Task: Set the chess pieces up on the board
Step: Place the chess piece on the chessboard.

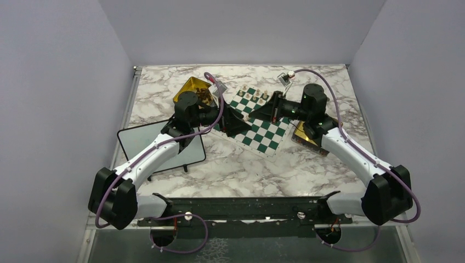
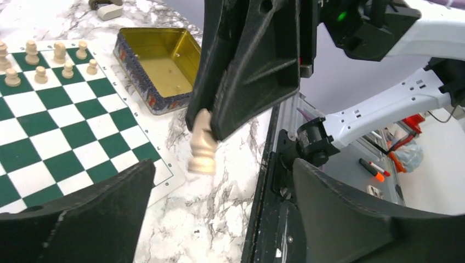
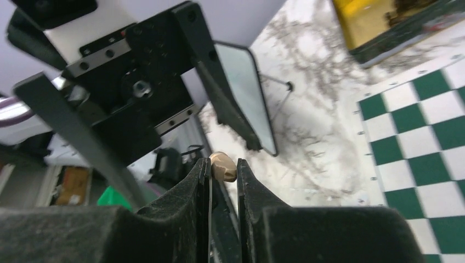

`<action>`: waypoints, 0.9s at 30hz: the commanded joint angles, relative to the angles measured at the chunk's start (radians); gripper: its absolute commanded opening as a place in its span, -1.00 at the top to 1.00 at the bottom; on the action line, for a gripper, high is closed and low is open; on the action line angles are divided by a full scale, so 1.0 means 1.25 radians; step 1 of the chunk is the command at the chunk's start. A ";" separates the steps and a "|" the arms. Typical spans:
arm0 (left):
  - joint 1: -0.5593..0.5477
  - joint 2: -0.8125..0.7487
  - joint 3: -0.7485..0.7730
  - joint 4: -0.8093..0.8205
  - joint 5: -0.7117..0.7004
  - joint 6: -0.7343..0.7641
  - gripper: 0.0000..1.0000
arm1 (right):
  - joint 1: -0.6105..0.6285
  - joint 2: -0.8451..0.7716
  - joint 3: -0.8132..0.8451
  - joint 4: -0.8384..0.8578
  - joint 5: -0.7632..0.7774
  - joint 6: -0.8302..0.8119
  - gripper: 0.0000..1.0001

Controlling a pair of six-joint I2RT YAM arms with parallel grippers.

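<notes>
**Op:** Quick, what's left of the board (image 1: 264, 136)?

**Spotter:** Off its left edge you've got the whiteboard (image 1: 159, 145). Nearer the far-left corner there's a gold tin (image 1: 192, 90) w/ dark bits inside. Prob. the supply, but I can't make out which pcs.

**Op:** And my arms?

**Spotter:** Your left gripper (image 2: 223, 164) sits above the board's left part, fingers wide apart, gripping nothing. They flank the pale piece (image 2: 202, 143) w/o touching it, so you've got clearance to pull away.

**Op:** So who's carrying it?

**Spotter:** Your right gripper (image 3: 222, 164), above the board's middle, clamped tight on the piece's upper part. Looks like a knight. The base hangs free below the pads and the piece is tilted. My guess is it's gripped high so the foot meets a square first, but you'd want to level it before lowering.

**Op:** Where does it go?

**Spotter:** The standing pale pieces (image 2: 49, 63) form two long rows along the board's far edge, so I reckon a free square next to them. I can't tell which square is under the knight.

**Op:** Anything right of the board?

**Spotter:** A second tin (image 2: 159, 63) just off its right edge, looks empty inside. Mind its wall if you swing low b/c the base sticks out.
</notes>
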 commanded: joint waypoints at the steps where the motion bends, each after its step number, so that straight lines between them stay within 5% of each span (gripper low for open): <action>1: 0.002 -0.035 -0.011 -0.041 -0.070 0.017 -0.98 | -0.004 -0.014 0.069 -0.124 0.170 -0.124 0.66; 9: 0.002 -0.076 -0.009 -0.177 -0.160 0.107 -0.98 | -0.003 0.042 0.158 -0.148 0.261 -0.201 0.71; 17: 0.002 -0.148 -0.015 -0.311 -0.258 0.210 -0.98 | -0.003 0.178 0.327 -0.315 0.480 -0.393 0.71; 27: 0.002 -0.239 -0.072 -0.345 -0.390 0.275 -0.98 | 0.000 0.427 0.513 -0.350 0.661 -0.534 0.71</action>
